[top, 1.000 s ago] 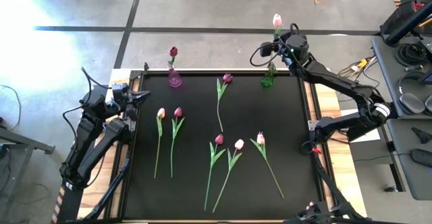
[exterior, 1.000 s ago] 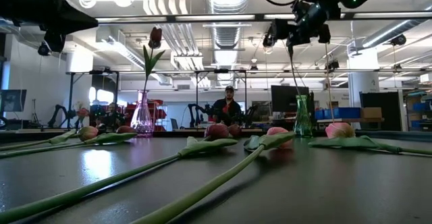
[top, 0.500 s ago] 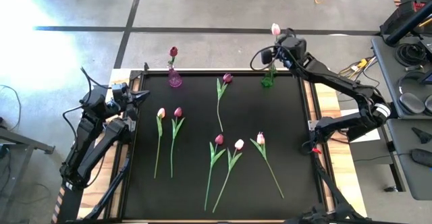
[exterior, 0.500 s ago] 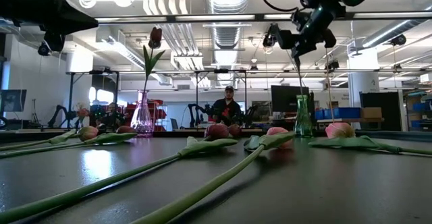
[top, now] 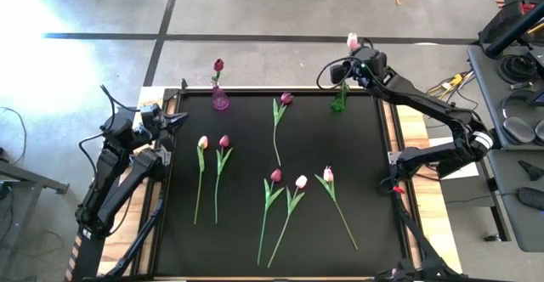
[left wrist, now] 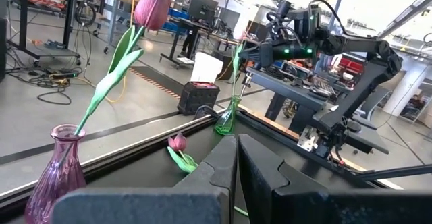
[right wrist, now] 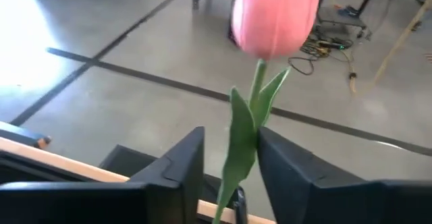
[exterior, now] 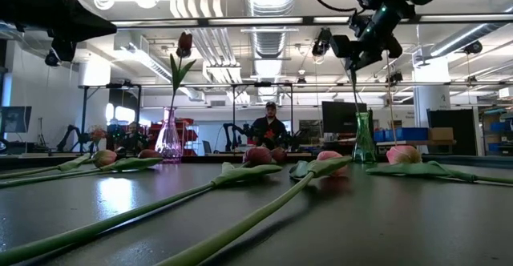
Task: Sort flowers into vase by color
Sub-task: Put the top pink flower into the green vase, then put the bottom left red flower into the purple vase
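The right gripper (top: 364,59) hangs over the green vase (top: 338,101) at the far right corner of the mat (top: 255,146), with a pale pink tulip (top: 352,41) standing up between its fingers (right wrist: 172,166). In the right wrist view the fingers stand a little apart on either side of the stem, one side seemingly touching the leaf and a gap on the other, so I read this as a grip loosening rather than a firm hold (a judgement; it could be read either way). The stem's long axis is near upright, running from the head down past the fingers into the vase's neck, as the low view shows.

That is what the next move turns on: with the stem already in line with the vase, the gripper probably only needs to part wider and lift clear without dragging the leaf.

The left gripper (top: 174,121) waits at the mat's left edge, fingers closed on nothing. A magenta tulip (top: 218,64) stands in the pink vase (top: 220,99); six more tulips lie on the mat.
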{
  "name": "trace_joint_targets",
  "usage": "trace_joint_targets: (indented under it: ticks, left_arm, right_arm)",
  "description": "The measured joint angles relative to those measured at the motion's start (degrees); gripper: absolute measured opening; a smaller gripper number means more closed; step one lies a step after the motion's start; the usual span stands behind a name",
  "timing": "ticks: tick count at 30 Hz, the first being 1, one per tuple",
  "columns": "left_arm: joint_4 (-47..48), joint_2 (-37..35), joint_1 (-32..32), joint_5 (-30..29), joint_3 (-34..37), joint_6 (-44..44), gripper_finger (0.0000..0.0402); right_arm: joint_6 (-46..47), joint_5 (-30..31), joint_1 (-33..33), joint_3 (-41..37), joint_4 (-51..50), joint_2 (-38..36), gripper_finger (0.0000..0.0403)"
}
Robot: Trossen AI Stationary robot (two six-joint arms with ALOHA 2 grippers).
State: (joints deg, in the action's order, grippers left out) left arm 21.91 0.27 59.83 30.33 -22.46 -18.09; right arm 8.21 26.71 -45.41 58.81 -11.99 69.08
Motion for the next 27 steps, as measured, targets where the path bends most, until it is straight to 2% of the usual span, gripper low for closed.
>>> trace_joint_targets:
  ticks: [4,9,15,18,20,22,27]
  left_arm:
    - [0.0,0.01,0.0,0.0,0.0,0.0,0.0001]
    - [-0.01,0.02,-0.01,0.0,0.0,-0.02,0.0001]
    - [-0.02,0.02,0.0,0.02,0.0,-0.02,0.0001]
    - [-0.02,0.0,-0.01,0.21,0.0,-1.12,0.0001]
    - [-0.02,0.01,-0.01,1.45,0.0,-2.18,0.0001]
    - [-0.02,0.23,-0.04,3.17,-0.02,-3.64,0.0001]
    - [1.45,2.27,-0.24,3.53,-0.02,-7.52,0.0001]
  right_arm:
    - [-0.62,-1.47,0.02,0.0,0.18,-1.71,0.0164]
    - [-0.6,-1.65,0.01,0.0,0.24,-5.97,0.0185]
    - [-0.61,-1.76,0.15,0.02,-0.42,-11.95,0.0191]
    - [1.52,-5.48,0.26,0.02,-1.62,-15.05,0.0184]
    - [3.07,-9.37,0.32,0.03,-2.3,-16.98,0.0171]
    - [3.66,-10.61,1.24,0.04,-3.78,-18.54,0.0147]
    - [0.91,-10.38,5.21,0.04,-7.25,-20.66,0.0043]
